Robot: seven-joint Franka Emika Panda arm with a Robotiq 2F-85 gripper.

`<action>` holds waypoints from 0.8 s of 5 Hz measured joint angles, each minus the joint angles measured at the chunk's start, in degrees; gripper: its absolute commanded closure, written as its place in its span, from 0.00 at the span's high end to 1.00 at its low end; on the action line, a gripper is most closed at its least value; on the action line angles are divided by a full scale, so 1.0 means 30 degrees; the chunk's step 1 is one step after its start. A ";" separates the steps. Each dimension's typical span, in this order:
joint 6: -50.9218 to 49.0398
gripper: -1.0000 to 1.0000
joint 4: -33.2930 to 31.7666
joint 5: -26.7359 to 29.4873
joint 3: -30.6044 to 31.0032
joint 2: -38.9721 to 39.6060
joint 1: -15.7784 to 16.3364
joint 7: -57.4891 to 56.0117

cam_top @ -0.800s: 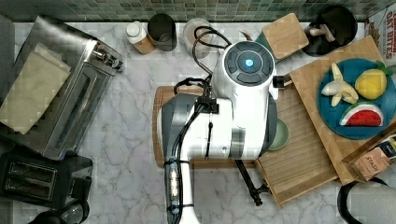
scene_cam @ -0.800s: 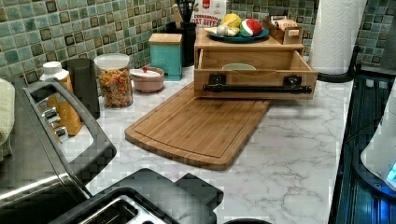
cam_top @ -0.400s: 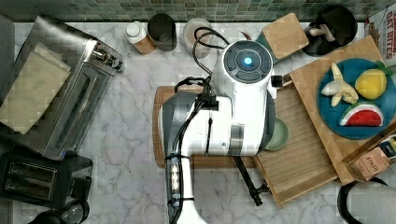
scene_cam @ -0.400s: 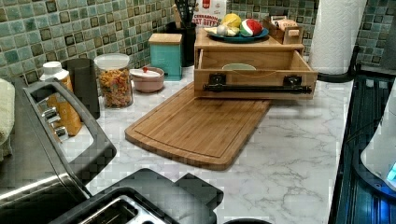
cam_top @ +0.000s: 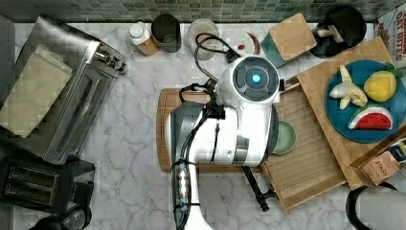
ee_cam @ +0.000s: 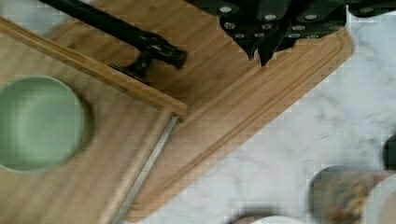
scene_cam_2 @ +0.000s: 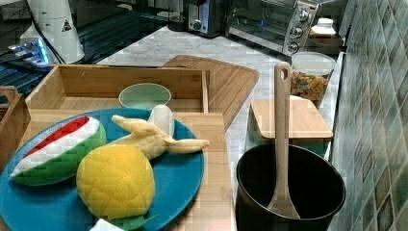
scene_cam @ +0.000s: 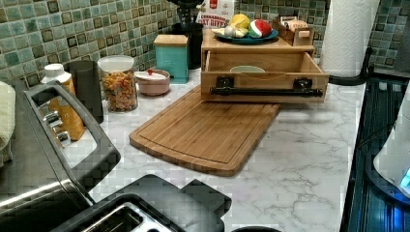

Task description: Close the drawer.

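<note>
The drawer [cam_top: 306, 165] is pulled out of the wooden box, over the near edge of the cutting board [cam_top: 165, 129]. Its slatted bottom holds a green bowl [cam_top: 286, 137]. The long black bar handle [cam_top: 253, 189] runs along the drawer's front, as the left view also shows [scene_cam: 267, 91]. My arm hangs over the cutting board and the drawer's front. In the wrist view my gripper [ee_cam: 261, 53] is shut and holds nothing. It hovers above the cutting board [ee_cam: 261, 102], just beside one end of the handle [ee_cam: 116, 28] and apart from it.
The box top [cam_top: 330, 81] bears a blue fruit plate [cam_top: 364, 103]. Jars [scene_cam: 117, 82] and a teal canister [scene_cam: 171, 58] line the tiled wall. A toaster oven [cam_top: 57, 96] and a toaster [cam_top: 38, 184] stand on the top view's left. A paper towel roll [scene_cam: 345, 34] stands beside the box.
My wrist has come down a little. The drawer, the bowl and the cutting board have stayed where they were.
</note>
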 measured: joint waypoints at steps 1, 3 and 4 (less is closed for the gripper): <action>0.0443 0.00 -0.1436 0.0745 0.0011 -0.0526 0.0121 -0.4192; 0.1049 0.00 -0.3935 0.2181 0.0501 -0.1722 0.0268 -1.0328; 0.1935 0.00 -0.4831 0.1025 0.0586 -0.2247 0.0834 -1.2958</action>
